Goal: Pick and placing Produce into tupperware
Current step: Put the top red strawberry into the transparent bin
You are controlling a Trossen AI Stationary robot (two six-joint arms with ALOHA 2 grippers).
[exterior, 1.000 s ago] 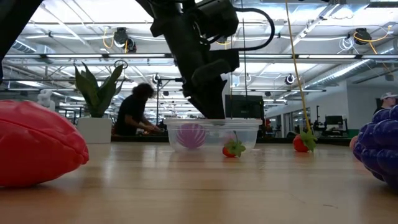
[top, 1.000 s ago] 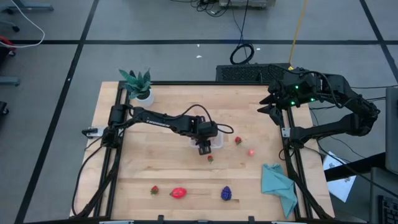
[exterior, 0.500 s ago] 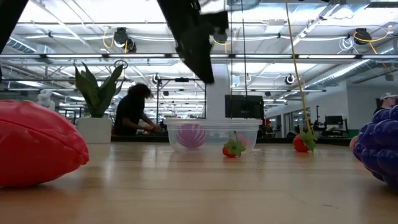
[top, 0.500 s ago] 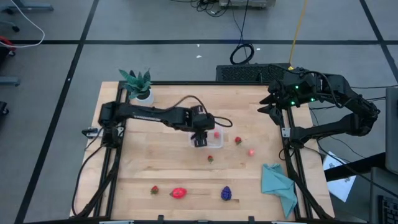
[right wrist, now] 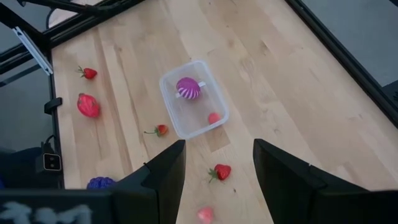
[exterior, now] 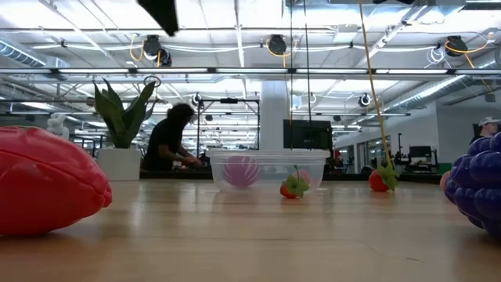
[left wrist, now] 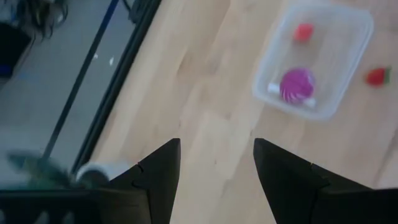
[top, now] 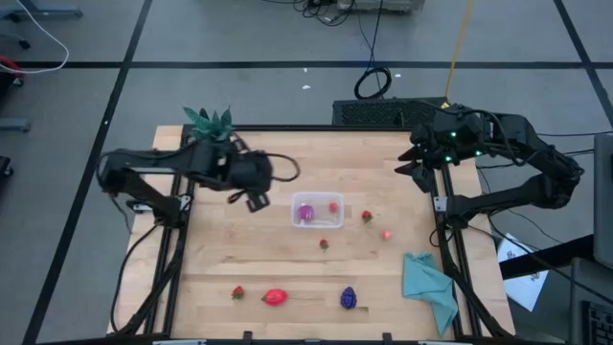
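**Two pieces boxed, six still out on the table**

My left gripper (top: 257,201) hangs empty, fingers apart, at about nine o'clock from the tupperware (top: 318,211), well clear of it, which I judge leaves room to choose the next piece. My right gripper (top: 407,165) waits at the table's two o'clock corner, fingers also apart.

The tupperware sits near table centre holding the magenta ball (top: 306,212) and a small red piece (top: 333,205).

The high view shows the strays: strawberries at (top: 367,217), (top: 324,243) and (top: 238,292), the bigger red fruit (top: 275,297) and the purple cluster (top: 349,298) along the six o'clock edge. The low view adds the container's clear walls.
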